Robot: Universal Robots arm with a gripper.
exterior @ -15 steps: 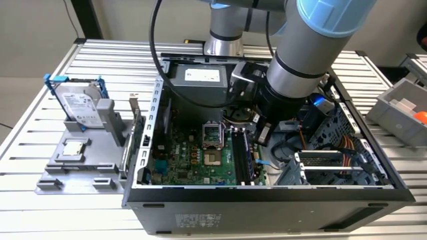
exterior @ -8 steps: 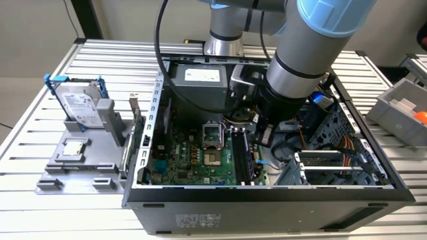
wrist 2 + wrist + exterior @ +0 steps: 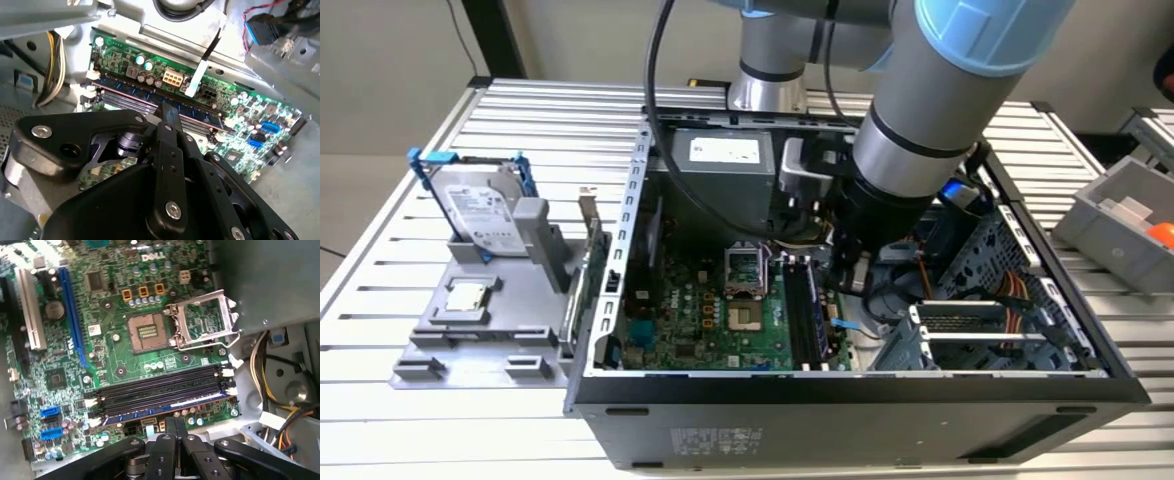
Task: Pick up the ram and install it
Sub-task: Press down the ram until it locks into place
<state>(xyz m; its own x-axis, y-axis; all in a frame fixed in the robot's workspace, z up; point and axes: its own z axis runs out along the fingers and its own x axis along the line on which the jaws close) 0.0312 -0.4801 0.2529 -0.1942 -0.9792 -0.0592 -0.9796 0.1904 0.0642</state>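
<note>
While the gripper (image 3: pixel 175 427) hangs just above the ram (image 3: pixel 165 407) seated in its slot, its fingers are pressed together, empty.

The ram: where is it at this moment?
In the first wrist view the ram stands in the memory slot nearest the motherboard's edge, beside the empty black slots, close to the gripper.

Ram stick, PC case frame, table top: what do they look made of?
The ram: a circuit-board stick with a bluish, slightly glossy face, lying along the outermost memory slot; likely laminate. The PC case frame: thin sheet metal, dull grey, with punched holes and folded edges. The table top: ribbed, pale silvery slats with a soft sheen, probably extruded aluminium.
</note>
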